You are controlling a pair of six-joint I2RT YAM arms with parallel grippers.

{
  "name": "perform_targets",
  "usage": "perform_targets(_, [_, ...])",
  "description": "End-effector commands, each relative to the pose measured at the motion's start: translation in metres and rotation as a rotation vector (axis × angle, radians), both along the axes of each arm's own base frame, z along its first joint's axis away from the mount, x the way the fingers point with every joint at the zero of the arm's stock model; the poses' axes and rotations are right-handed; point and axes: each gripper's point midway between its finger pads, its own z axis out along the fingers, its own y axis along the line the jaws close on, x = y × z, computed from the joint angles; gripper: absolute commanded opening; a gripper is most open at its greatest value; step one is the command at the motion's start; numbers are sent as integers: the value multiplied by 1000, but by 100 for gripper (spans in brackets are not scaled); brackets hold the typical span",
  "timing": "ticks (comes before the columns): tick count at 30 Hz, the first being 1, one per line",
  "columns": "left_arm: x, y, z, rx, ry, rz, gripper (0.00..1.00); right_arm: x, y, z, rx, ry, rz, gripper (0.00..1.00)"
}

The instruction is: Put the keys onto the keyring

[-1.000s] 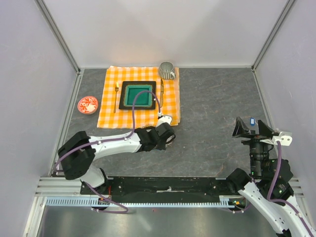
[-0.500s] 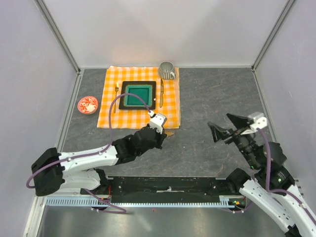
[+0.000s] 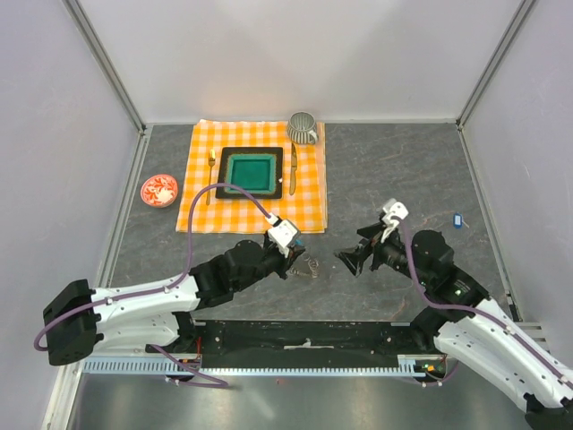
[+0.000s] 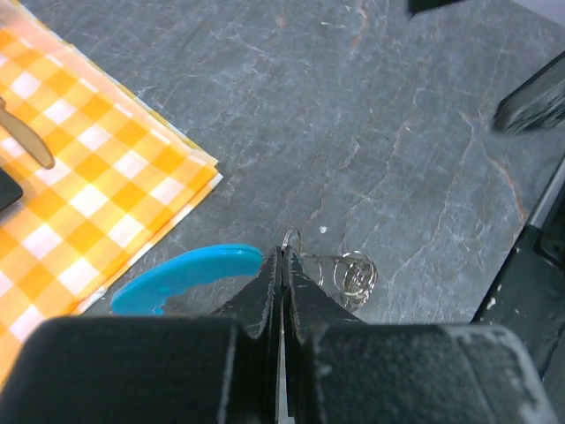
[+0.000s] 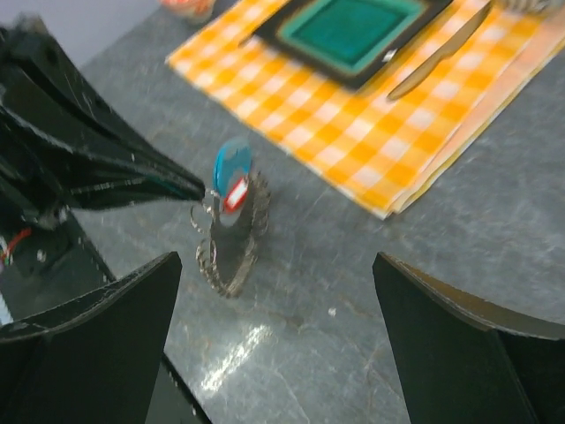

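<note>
My left gripper (image 3: 294, 253) (image 4: 282, 254) is shut on a thin wire ring of the keyring (image 3: 306, 267) (image 5: 231, 261). The keyring is a silvery beaded chain loop that hangs from the tips, and its low end hangs above the grey table. A curved bright-blue tag (image 4: 190, 274) (image 5: 231, 163) and a small red tag (image 5: 235, 193) sit at the pinched spot. Small silver coils (image 4: 353, 274) lie just beyond the tips. The key blades themselves are hard to make out. My right gripper (image 3: 352, 253) (image 5: 275, 265) is open, a short way right of the keyring, facing it and holding nothing.
An orange checked cloth (image 3: 309, 193) at the back carries a green square plate (image 3: 224, 184), a gold fork (image 3: 211, 175), a gold knife (image 3: 293, 166) and a grey ribbed cup (image 3: 303, 128). A red dish (image 3: 159, 190) sits left. A small blue item (image 3: 457, 219) lies far right.
My left arm rose near the cloth's front edge, carrying the keyring. My right arm swung down and left from the far right to just beside the keyring.
</note>
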Motion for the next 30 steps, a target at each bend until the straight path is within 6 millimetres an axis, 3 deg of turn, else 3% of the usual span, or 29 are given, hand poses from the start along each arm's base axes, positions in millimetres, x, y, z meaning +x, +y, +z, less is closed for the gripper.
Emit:
perform_targets(1, [-8, -9, 27, -76, -121, -93, 2, -13, 27, -6, 4, -59, 193, 98])
perform_targets(9, [-18, -12, 32, -99, -215, -180, 2, -14, 54, -33, 16, -44, 335, 84])
perform_targets(13, [-21, -14, 32, -89, -235, -210, 2, -15, 67, -40, 32, -75, 409, 68])
perform_targets(19, [-26, -10, 42, -119, -253, -223, 2, -19, 77, -49, 36, -89, 487, 54])
perform_targets(25, [-28, -10, 44, -132, -260, -233, 2, -22, 81, -44, 60, -126, 519, 48])
perform_targets(30, [-30, -12, 48, -143, -264, -244, 2, -21, 84, -53, 51, -104, 530, 42])
